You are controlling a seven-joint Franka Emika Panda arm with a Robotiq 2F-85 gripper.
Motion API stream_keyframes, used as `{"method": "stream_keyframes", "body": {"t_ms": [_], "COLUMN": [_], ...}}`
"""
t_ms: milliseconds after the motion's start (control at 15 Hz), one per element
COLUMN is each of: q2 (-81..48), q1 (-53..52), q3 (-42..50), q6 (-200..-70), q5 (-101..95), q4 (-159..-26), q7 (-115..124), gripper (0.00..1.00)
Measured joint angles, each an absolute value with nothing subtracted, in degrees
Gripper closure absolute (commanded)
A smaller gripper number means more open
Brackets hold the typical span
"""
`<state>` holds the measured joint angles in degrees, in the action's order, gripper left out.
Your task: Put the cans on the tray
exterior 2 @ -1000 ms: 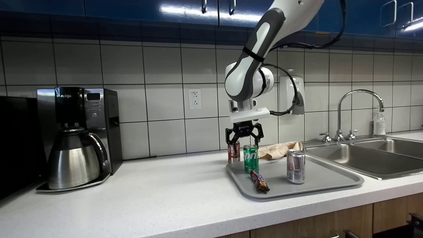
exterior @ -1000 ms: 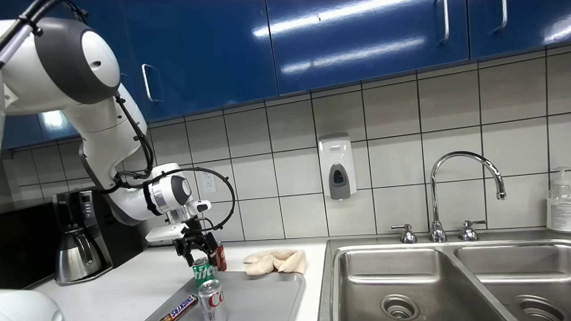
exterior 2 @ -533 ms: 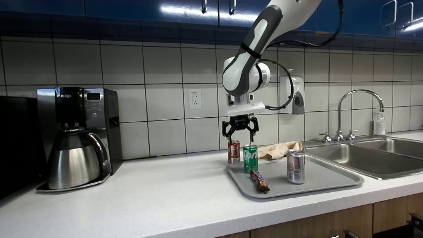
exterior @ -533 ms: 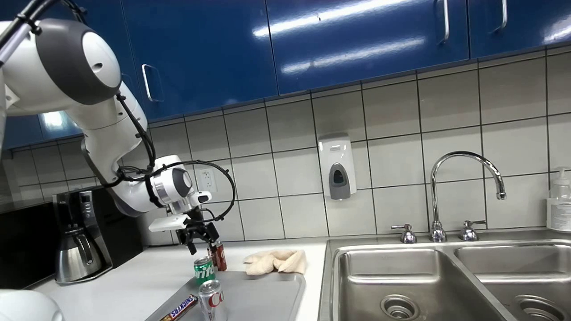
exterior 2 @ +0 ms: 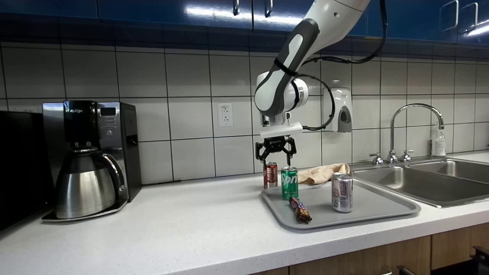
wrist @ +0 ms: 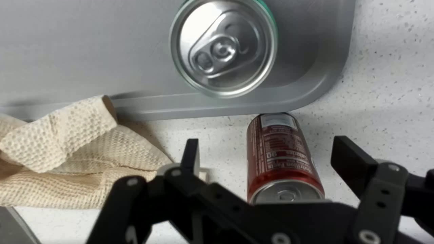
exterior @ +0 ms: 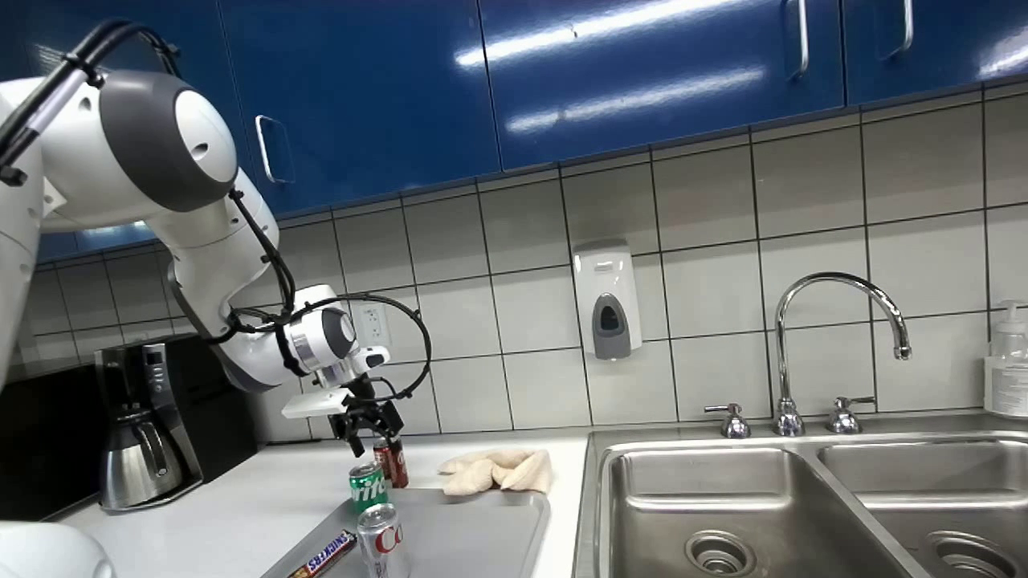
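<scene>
- Below blue cupboards (exterior 2: 172,11) and against white tile (exterior 2: 191,114), a pale bench (exterior 2: 191,229) with a steel sink (exterior 2: 412,183) let in beside the tray (exterior 2: 382,202).
- Parted wide at the fingers (wrist: 352,166), gripping nothing; likely spread so as to pass down either side of the red can (wrist: 279,156).
- Lined up roughly along the tray's edge, presumably to close over the bench without knocking the rim.
- Nearest to these, the red can: upright on the bench, just outside the tray's corner, too close to the rim to tell whether touching. Looks off-centre between the fingers in the wrist view, so seems to want a small sideways correction before lowering.
- Next out, just inside that corner, the green can (exterior 2: 289,184): upright, near enough to risk a nudge.
- Farther across the tray, the silver can (exterior 2: 342,193): upright, well apart, probably leaving room for a third.
- Near the green can, flat on the tray, a chocolate bar (exterior 2: 300,210); behind, a crumpled cloth (exterior 2: 324,173).
- By judgement, two cans placed and one to go.
</scene>
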<state>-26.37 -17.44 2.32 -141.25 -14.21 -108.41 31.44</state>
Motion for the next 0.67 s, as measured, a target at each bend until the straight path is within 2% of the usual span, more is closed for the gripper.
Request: {"method": "stream_keyframes", "body": {"t_ms": [667], "q2": [-31.6], "q1": [-17.4], "q3": [2.4], "q6": [-141.3], "q5": [-13.5], "q4": [-101.3], "q7": [31.3], "gripper": [0.00]}}
